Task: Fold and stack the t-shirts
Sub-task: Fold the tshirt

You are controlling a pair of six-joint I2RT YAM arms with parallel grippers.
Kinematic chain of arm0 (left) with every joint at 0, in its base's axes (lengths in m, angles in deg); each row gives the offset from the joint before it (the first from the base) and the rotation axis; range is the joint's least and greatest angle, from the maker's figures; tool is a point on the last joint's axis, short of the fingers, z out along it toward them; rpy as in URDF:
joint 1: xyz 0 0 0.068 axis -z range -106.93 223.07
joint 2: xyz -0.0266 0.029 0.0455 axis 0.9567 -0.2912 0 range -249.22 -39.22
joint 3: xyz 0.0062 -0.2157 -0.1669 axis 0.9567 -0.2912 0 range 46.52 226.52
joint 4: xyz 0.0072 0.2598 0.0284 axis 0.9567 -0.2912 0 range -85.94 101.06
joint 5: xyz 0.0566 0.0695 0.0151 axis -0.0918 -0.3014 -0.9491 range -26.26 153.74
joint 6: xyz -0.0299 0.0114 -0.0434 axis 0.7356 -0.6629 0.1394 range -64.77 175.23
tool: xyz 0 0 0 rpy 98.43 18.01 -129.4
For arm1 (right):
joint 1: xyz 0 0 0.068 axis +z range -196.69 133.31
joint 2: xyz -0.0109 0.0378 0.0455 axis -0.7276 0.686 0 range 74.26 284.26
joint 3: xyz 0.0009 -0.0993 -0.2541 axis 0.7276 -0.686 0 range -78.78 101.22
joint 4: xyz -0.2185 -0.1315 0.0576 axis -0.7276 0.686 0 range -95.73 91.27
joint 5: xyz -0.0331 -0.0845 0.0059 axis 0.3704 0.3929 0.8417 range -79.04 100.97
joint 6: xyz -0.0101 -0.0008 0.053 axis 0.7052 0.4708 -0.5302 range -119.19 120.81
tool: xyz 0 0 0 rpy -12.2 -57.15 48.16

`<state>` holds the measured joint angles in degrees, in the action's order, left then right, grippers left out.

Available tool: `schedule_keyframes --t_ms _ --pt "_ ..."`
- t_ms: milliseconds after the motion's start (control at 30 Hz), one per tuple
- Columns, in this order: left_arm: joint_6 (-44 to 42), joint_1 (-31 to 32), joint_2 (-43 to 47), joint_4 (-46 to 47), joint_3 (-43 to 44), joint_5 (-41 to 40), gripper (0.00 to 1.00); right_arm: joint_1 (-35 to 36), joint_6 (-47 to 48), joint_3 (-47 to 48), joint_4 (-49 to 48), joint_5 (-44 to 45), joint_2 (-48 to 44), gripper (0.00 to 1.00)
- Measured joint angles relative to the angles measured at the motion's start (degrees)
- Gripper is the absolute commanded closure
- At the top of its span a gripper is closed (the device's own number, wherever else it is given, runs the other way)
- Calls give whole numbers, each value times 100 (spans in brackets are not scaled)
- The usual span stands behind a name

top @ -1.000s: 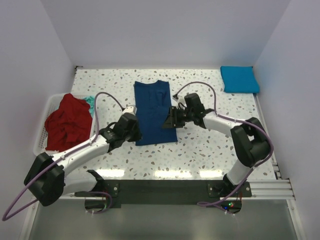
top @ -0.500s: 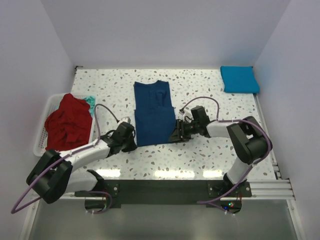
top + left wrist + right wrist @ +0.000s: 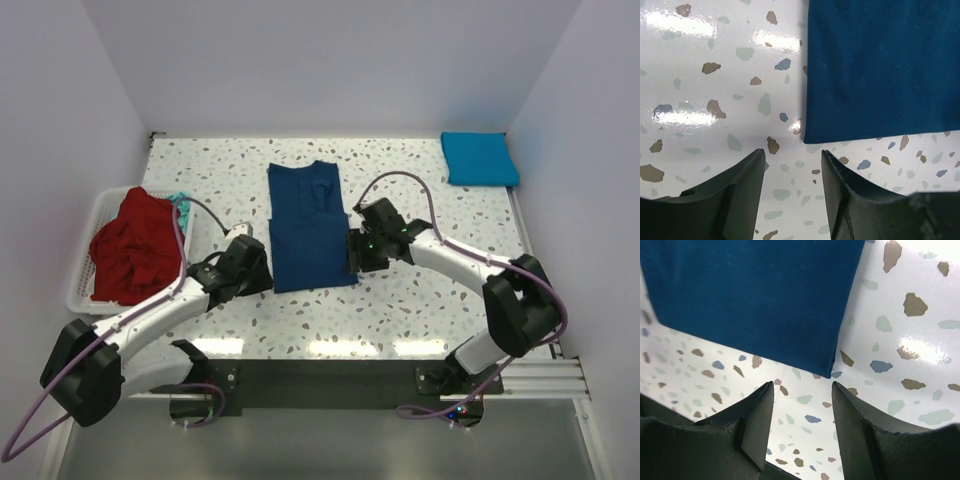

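A navy t-shirt (image 3: 308,225) lies flat in the middle of a speckled table (image 3: 430,300), folded into a long narrow panel, with a second layer covering its near half. The left gripper (image 3: 792,160) sits just off the shirt's near left corner and the right gripper (image 3: 802,390) just off its near right corner. Both have their jaws apart and hold nothing, with bare tabletop showing between the fingers. Far to the right of the navy shirt, a folded turquoise t-shirt (image 3: 479,158) rests at the back corner. To its left, a red t-shirt (image 3: 135,245) is heaped in a white basket (image 3: 85,290) with a teal t-shirt (image 3: 180,203) peeking out. The step in hand looks like regripping for the next fold. Each gripper probably needs to slide under its corner and pinch every layer, and then both should lift evenly so the edges stay square.
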<state>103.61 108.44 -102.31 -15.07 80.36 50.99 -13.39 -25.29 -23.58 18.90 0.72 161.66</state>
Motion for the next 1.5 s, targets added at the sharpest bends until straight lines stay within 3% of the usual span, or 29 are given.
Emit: schedule_keyframes --t_ms 200,733,967,1100,1167,1500 --pt "-116 42 -380 -70 260 -101 44 396 -42 223 446 782 610 49" --pt "-321 70 -688 -133 367 -98 43 645 -125 682 599 1239 1325 54" --pt "-402 81 -966 -149 538 -94 41 852 -142 828 710 1556 1491 68" --pt "-450 120 -1150 -170 645 -79 37 999 -195 846 667 1679 1517 85" --pt "-455 144 -1255 -197 693 -57 36 1038 -188 850 649 1718 1521 98" --pt "-474 249 -1858 -350 1056 59 38 1069 -192 855 656 1801 1517 100"
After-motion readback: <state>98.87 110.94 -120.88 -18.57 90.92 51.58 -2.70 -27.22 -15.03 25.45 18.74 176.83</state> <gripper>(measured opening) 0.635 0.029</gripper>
